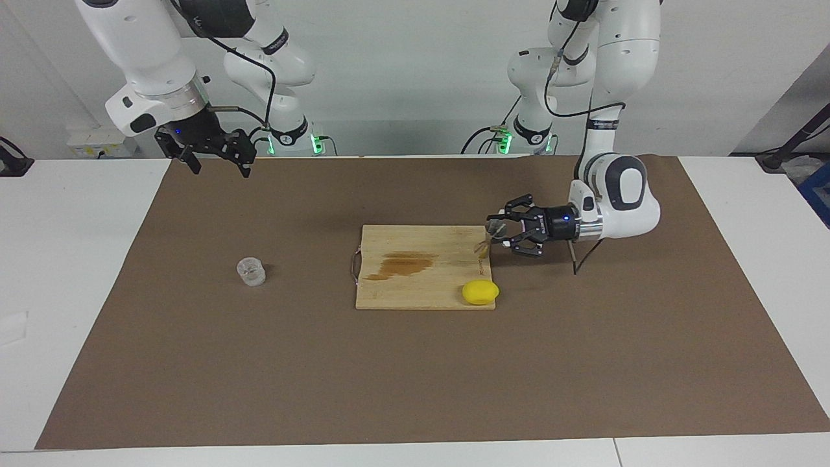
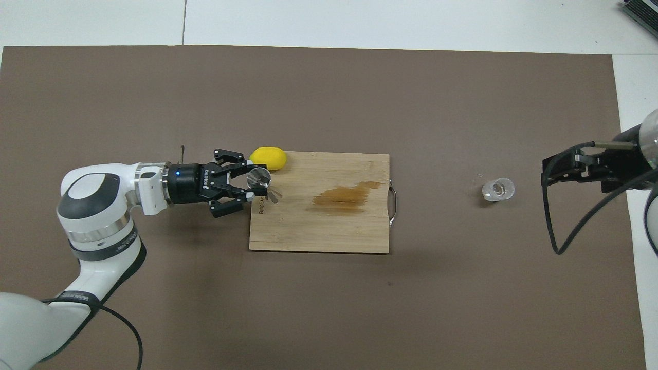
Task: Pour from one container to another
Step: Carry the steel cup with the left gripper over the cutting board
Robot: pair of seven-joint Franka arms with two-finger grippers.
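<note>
Left tool [image 1: 498, 232] pinching metal jigger [image 1: 487, 241] over cutting board [image 1: 421, 285] edge nr lemon [image 1: 480, 292], right tool [image 1: 214, 155] spread, waiting raised over mat [image 1: 415, 363] edge, glass cup [image 1: 251, 271] upright on mat twd right arm's end.

Metal jigger [image 1: 487, 241] tilted over cutting board [image 1: 421, 298] edge; clear glass cup [image 1: 251, 271] upright on mat.
</note>
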